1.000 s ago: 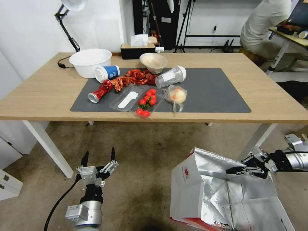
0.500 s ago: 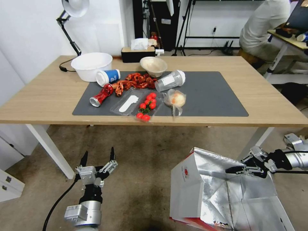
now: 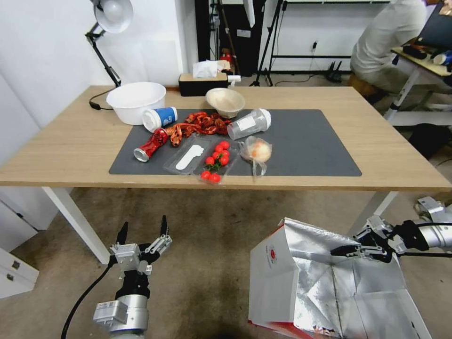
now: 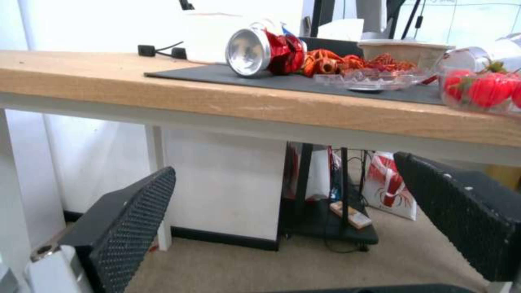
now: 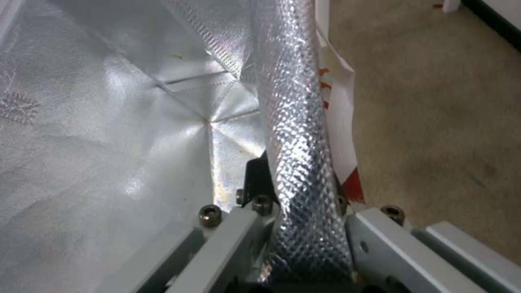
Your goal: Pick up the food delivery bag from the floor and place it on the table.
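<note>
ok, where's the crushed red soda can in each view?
Head view: crushed red soda can lies on the dark grey mat's left end.
Left wrist view: can on the mat, silver base facing the camera.
Right wrist view: not in it.
Shared landmark: light-wood table edge.

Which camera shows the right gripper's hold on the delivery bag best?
The right wrist view: the bag's foil rim runs between the right gripper jaws. The head view shows the gripper at the rim sideways. The left wrist view faces the table edge.
</note>
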You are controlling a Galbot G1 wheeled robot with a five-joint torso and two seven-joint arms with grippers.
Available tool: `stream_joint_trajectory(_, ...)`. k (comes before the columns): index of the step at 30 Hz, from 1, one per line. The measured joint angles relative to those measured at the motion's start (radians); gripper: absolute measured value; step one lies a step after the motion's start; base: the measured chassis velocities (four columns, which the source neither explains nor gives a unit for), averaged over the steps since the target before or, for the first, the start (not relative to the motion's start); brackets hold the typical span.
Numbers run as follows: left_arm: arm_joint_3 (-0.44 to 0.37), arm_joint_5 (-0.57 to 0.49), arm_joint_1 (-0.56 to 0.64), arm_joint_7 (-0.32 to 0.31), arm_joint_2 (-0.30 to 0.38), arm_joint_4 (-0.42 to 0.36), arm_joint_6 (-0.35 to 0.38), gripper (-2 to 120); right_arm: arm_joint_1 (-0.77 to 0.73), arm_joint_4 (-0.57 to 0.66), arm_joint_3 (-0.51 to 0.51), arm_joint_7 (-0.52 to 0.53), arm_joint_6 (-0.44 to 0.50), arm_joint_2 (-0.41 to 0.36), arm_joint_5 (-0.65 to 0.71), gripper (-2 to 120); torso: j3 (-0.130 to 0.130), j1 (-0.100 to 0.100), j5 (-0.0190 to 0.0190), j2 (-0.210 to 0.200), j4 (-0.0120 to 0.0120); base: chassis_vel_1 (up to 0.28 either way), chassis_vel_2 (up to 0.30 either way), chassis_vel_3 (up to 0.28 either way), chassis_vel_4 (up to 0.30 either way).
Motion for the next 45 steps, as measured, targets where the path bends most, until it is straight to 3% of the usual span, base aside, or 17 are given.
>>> stream_joint_trajectory(37,0.0,0.004,0.013,0.0,-0.004,-0.014,-0.002,100,-0.033,0.017,0.025,0.0,0.005,-0.002,0.005,0,0.095,0.072,0.0,0.167,0.0,0.0,0.0,0.0,0.0)
stream_joint_trajectory(45,-0.001,-0.009,0.008,0.001,-0.002,0.0,-0.032,100,-0.032,0.017,0.025,0.0,0.004,0.0,0.004,0,0.112,0.084,0.0,0.196,0.0,0.0,0.0,0.0,0.0)
